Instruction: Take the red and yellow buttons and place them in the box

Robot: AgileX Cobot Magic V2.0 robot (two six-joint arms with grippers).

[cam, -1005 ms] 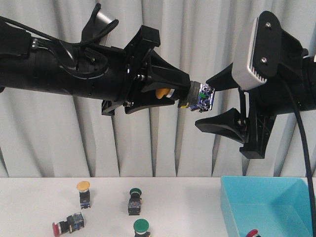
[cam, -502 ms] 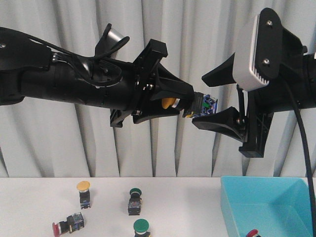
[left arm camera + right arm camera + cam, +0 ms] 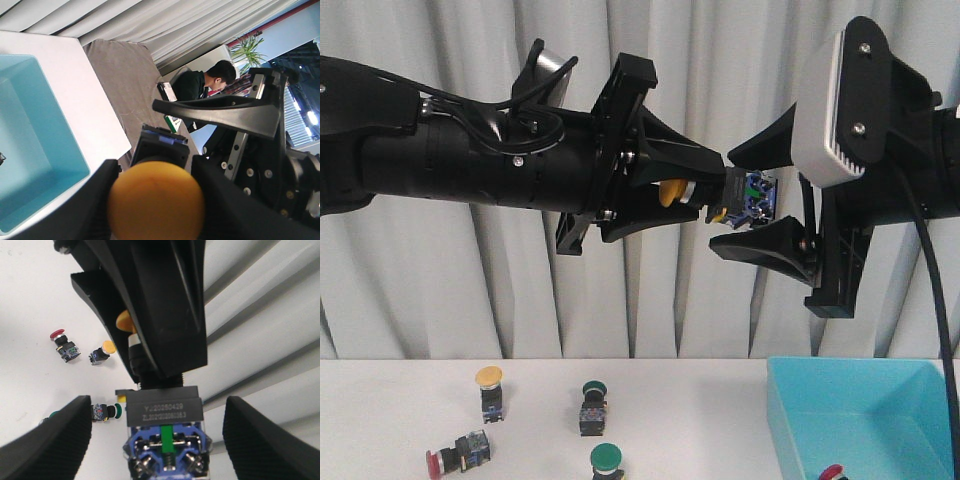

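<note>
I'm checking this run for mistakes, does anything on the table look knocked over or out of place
Two things: the red button near the table's front left and the farther green button lie tipped on their sides, while the yellow button and the nearer green button stand upright. The handover in the air looks orderly, left gripper holding a yellow button between the right gripper's open fingers.

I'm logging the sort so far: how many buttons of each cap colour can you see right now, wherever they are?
Yellow: 2, one held in the left gripper, one on the table
Red: 2, one lying on the table, one in the box
Green: 2
Total: 6
</note>
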